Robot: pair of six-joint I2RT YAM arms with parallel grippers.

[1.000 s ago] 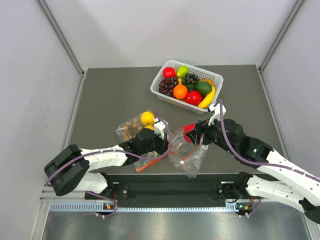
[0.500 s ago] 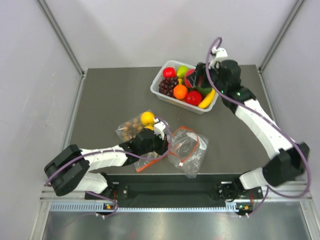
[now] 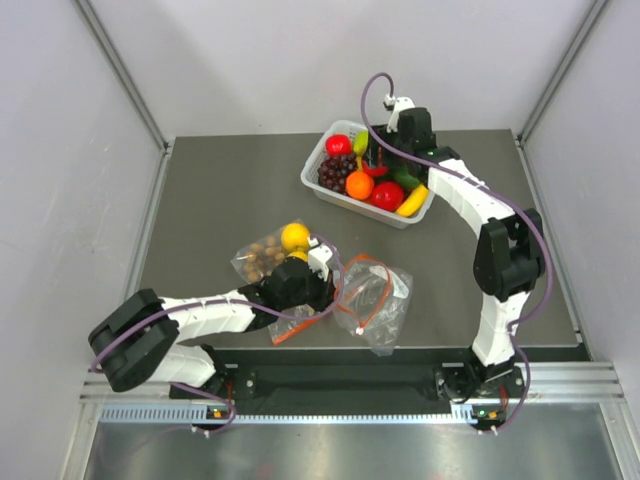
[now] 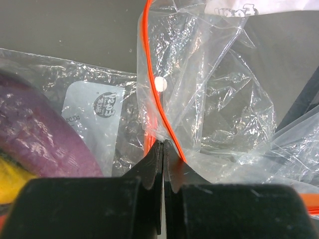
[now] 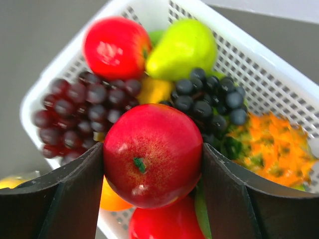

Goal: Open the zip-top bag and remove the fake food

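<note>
The zip-top bag (image 3: 378, 298) lies crumpled at the table's near edge, its orange-red zip strip (image 4: 153, 74) spread open; no fruit shows inside it. My left gripper (image 3: 322, 277) is shut on the bag's edge by the strip, and in the left wrist view (image 4: 163, 145) the jaws are closed flat on the plastic. My right gripper (image 3: 377, 160) is over the white basket (image 3: 312, 172), shut on a red apple (image 5: 152, 154). The apple hangs just above the fruit in the basket (image 5: 279, 84).
The basket holds another red apple (image 5: 115, 46), a light-green pear (image 5: 182, 47), purple grapes (image 5: 75, 109), dark grapes (image 5: 209, 99), an orange (image 3: 359, 184) and a banana (image 3: 416, 199). A second clear bag (image 3: 265, 255) with a lemon, nuts and an eggplant (image 4: 40, 144) lies beside my left gripper.
My right arm has carried the red apple from the bag's mouth up and back to above the basket. The left gripper has stayed on the bag's edge.
</note>
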